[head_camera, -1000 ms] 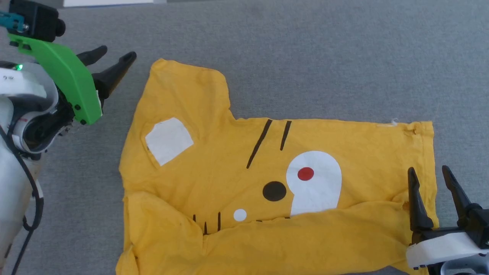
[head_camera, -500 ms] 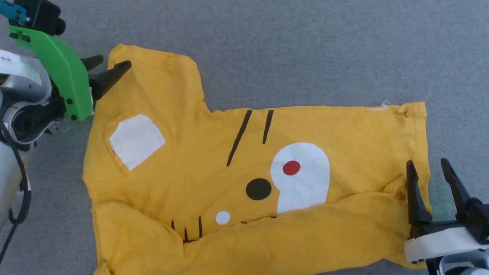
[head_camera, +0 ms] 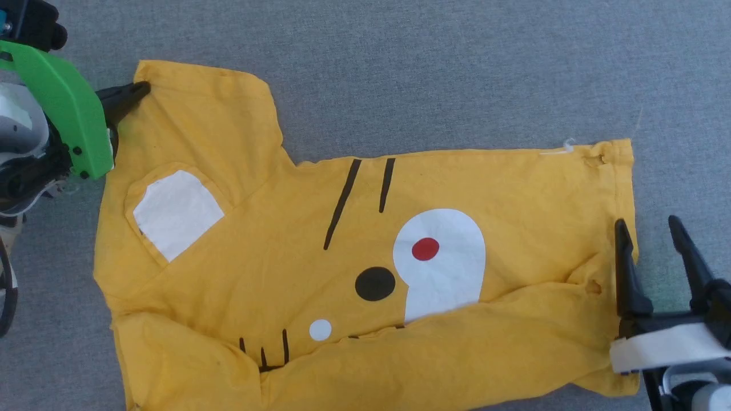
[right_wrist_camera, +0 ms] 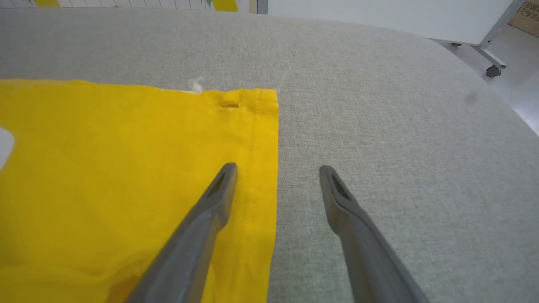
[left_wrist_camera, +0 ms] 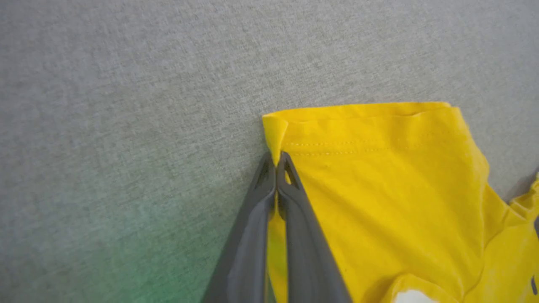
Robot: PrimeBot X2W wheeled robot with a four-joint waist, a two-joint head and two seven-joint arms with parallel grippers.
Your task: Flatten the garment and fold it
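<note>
The garment [head_camera: 320, 228] lies print-up on the grey surface [head_camera: 457, 74], its near long edge folded over the lower part of the print and one sleeve [head_camera: 205, 114] laid flat at its far-left corner. The left gripper [left_wrist_camera: 276, 162] reaches in low from outside that sleeve, its fingers pressed together on the corner of the sleeve hem, with the green wrist bracket [head_camera: 63, 114] beside the sleeve's edge. The right gripper [right_wrist_camera: 278, 169] is at the garment's bottom hem, fingers spread wide with nothing between them, one above the hem and the other above bare surface just beyond it; a white thread tuft [right_wrist_camera: 196, 84] sits near that hem's far corner.
</note>
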